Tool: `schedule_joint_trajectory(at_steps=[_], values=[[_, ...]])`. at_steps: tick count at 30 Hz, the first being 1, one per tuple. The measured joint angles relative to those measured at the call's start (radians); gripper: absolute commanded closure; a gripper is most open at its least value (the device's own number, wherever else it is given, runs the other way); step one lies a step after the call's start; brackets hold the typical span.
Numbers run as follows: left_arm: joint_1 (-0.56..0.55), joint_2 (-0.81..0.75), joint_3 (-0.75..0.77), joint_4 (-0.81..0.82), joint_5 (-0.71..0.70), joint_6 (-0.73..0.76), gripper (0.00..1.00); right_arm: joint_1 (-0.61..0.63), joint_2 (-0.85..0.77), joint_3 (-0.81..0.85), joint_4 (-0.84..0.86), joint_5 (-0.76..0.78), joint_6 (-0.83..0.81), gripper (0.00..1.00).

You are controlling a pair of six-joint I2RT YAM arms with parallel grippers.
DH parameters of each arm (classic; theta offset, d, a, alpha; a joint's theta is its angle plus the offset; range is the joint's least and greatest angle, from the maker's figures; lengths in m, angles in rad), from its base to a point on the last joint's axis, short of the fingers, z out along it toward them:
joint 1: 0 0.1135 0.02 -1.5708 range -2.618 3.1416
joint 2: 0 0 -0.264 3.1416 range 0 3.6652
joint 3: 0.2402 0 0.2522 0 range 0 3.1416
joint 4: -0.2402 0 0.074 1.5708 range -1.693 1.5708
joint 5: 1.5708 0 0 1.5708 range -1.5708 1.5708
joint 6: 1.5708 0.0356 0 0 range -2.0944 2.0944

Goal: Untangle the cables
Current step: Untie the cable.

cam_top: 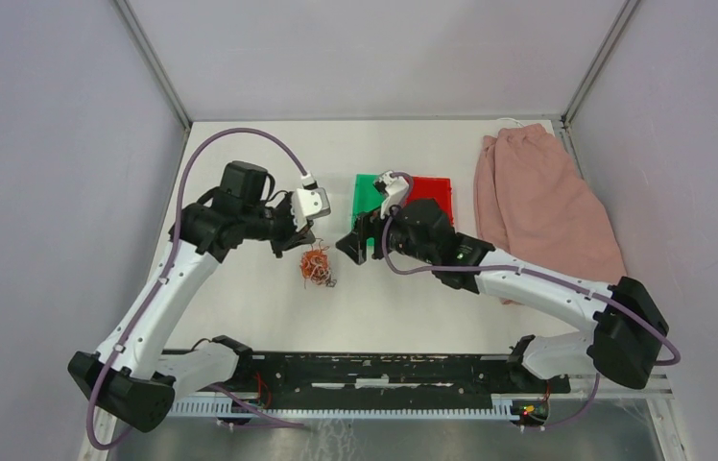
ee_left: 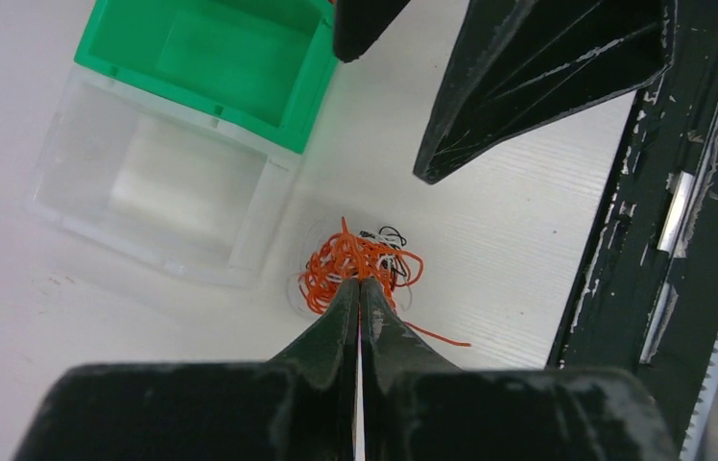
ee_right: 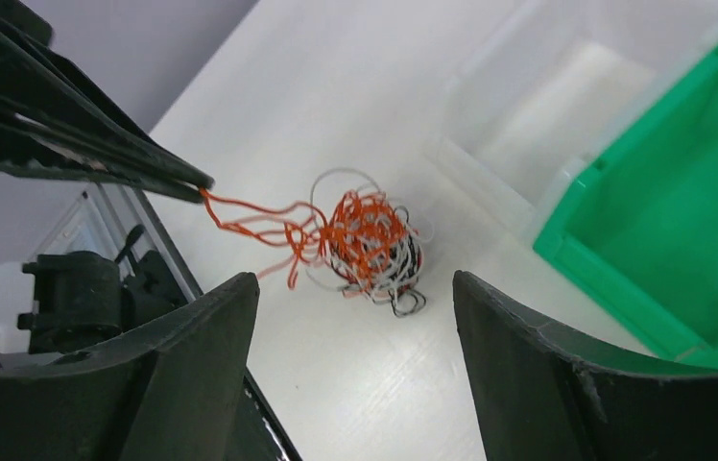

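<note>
The cables (cam_top: pixel 315 266) are a small clump of orange-red, black and white curly wires on the white table between my two grippers. My left gripper (cam_top: pixel 299 242) is shut, and its tips (ee_left: pixel 360 283) pinch a few orange strands at the edge of the clump (ee_left: pixel 363 261). In the right wrist view these strands stretch from the left fingertips (ee_right: pixel 197 182) to the clump (ee_right: pixel 374 240). My right gripper (cam_top: pixel 355 246) is open and empty; it (ee_right: pixel 355 283) stands just short of the clump without touching it. Whether the clump rests on the table or hangs just above it I cannot tell.
A green bin (cam_top: pixel 370 190) and a red bin (cam_top: pixel 432 189) stand behind the grippers. A clear plastic bin (ee_left: pixel 154 192) stands next to the green one (ee_left: pixel 230 67). A pink cloth (cam_top: pixel 542 202) lies at the right. The black rail (cam_top: pixel 374 370) runs along the near edge.
</note>
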Motion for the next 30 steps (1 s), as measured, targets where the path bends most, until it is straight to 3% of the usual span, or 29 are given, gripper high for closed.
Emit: schedule_joint_trajectory(at_steps=[7, 21, 23, 30], values=[[0.0, 0.0, 0.043, -0.051, 0.011, -0.028, 0.97, 0.036, 0.074, 0.051, 0.112, -0.014, 0.001, 0.2], [0.0, 0.0, 0.138, -0.136, 0.068, -0.037, 0.97, 0.079, 0.182, 0.096, 0.177, 0.038, -0.016, 0.27], [0.0, 0.0, 0.16, -0.148, 0.08, -0.037, 0.97, 0.088, 0.205, 0.11, 0.19, 0.06, -0.019, 0.34], [0.0, 0.0, 0.203, -0.187, 0.119, -0.035, 0.97, 0.107, 0.227, 0.132, 0.22, 0.127, -0.025, 0.89]])
